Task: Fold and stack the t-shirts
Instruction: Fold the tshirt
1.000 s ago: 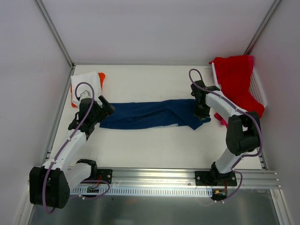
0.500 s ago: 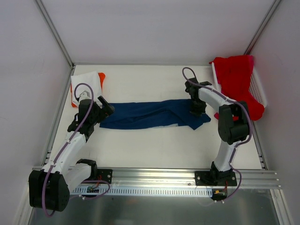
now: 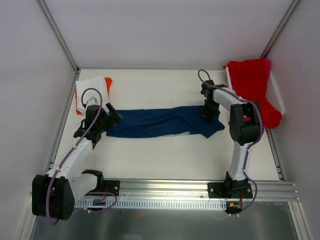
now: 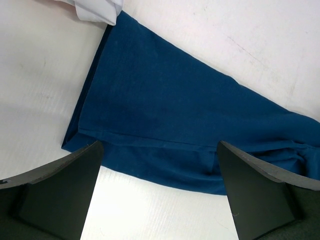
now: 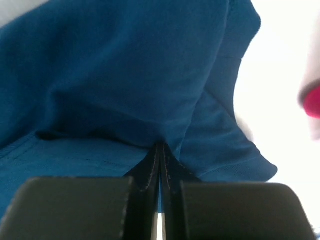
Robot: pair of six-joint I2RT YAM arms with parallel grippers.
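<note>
Navy t-shirt [image 3: 160, 122] lies in a long rumpled band across the middle of the white table [image 3: 165, 155], between the two arms. At its left end the left gripper [image 4: 157, 150] hovers with jaws spread wide and nothing in them, while at its right end the right gripper [image 5: 160, 150] is closed tight, empty, its tips right at the blue cloth. Farther back, a folded white t-shirt [image 3: 95, 87] rests on an orange t-shirt [image 3: 108, 81] at the left, and a red t-shirt [image 3: 252, 82] drapes over the white mesh basket [image 3: 276, 92] at the right.
</note>
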